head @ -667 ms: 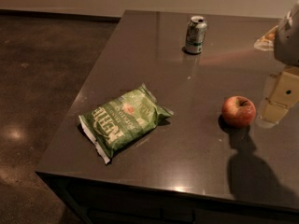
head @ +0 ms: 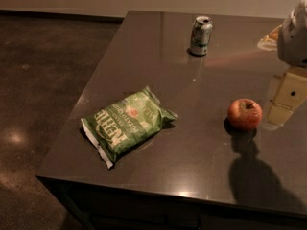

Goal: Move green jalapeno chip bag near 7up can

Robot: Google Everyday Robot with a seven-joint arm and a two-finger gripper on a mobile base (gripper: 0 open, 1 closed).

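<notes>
Tool point(head: 286, 101) sits right of apple point(head: 244, 114), wide open; your green jalapeno chip bag point(head: 127, 124), left of it, looks light, crushable: pinch mid-bag.

Green jalapeno chip bag point(head: 125, 125) flat and askew, white lettering up, near the front-left corner of the worktop point(head: 192, 171); 7up can point(head: 200, 35) upright by far edge, well apart; gripper point(head: 283, 102) at right edge.
</notes>
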